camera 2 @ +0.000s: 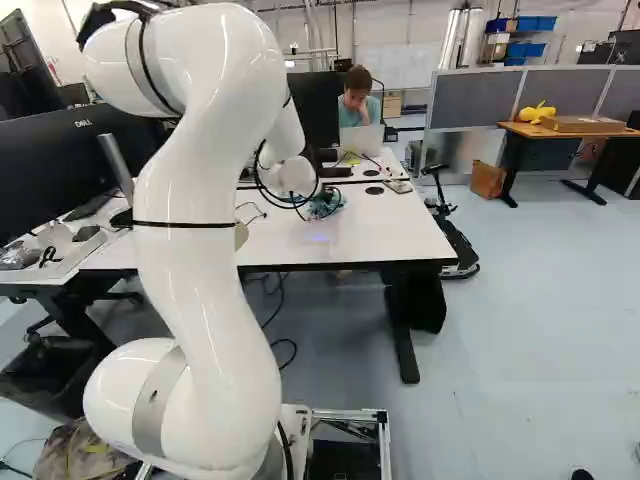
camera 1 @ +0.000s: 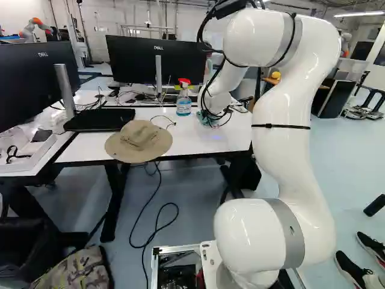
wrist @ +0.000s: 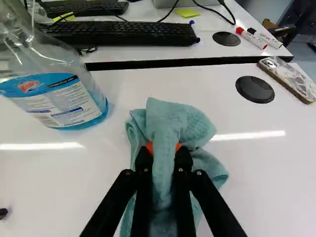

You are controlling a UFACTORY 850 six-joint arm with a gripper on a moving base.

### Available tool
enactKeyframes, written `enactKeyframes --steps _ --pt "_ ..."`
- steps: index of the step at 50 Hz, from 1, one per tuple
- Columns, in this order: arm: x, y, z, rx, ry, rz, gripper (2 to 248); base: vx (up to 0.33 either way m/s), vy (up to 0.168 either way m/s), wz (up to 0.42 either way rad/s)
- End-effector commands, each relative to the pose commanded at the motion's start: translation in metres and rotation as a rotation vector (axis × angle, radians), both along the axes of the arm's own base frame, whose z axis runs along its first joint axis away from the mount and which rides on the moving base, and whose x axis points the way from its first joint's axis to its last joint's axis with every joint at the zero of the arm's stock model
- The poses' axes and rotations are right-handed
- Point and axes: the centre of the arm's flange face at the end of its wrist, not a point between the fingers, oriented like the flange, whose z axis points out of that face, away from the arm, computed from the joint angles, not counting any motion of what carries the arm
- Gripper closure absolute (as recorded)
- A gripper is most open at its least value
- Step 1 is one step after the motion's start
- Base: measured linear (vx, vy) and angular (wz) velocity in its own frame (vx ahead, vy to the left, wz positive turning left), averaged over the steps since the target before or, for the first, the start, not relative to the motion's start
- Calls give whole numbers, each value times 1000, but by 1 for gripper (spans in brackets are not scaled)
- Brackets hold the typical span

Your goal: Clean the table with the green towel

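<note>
End effector (camera 1: 213,115) clamped on green towel (wrist: 168,121): bunched, textured cloth, folds between fingers, spilling ahead and beside. Glossy white counter (wrist: 266,192) below. Clear plastic bottle (wrist: 54,94) ahead, off to side.

And in the wrist view the spray bottle (wrist: 54,96) loses its top to the edge! The towel (wrist: 182,123) runs out of frame between the jaws, its near end cut off, and its folds hide the desk (wrist: 54,192) beneath. Orange pads (wrist: 178,147)? Just slivers showing! Over at the border, a small dark thing (wrist: 3,213) is clipped, too little to name. To the left base view: the arm (camera 1: 283,120) runs off the top, and cables (camera 1: 212,99) clutter the jaws, details too small to read. Right base view now, and the arm covers the bottle completely and nearly all of the hat (camera 1: 138,141)!
</note>
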Motion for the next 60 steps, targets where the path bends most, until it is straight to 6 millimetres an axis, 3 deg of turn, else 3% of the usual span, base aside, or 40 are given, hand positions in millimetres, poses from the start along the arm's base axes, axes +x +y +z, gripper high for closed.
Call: enactKeyframes --steps 11,40,60 --pt "-17 -7 2 1 12 -14 201 0 0 0" --pt "-53 -49 4 4 31 -93 201 0 0 0" --pt "-54 -82 4 4 28 -151 201 0 0 0"
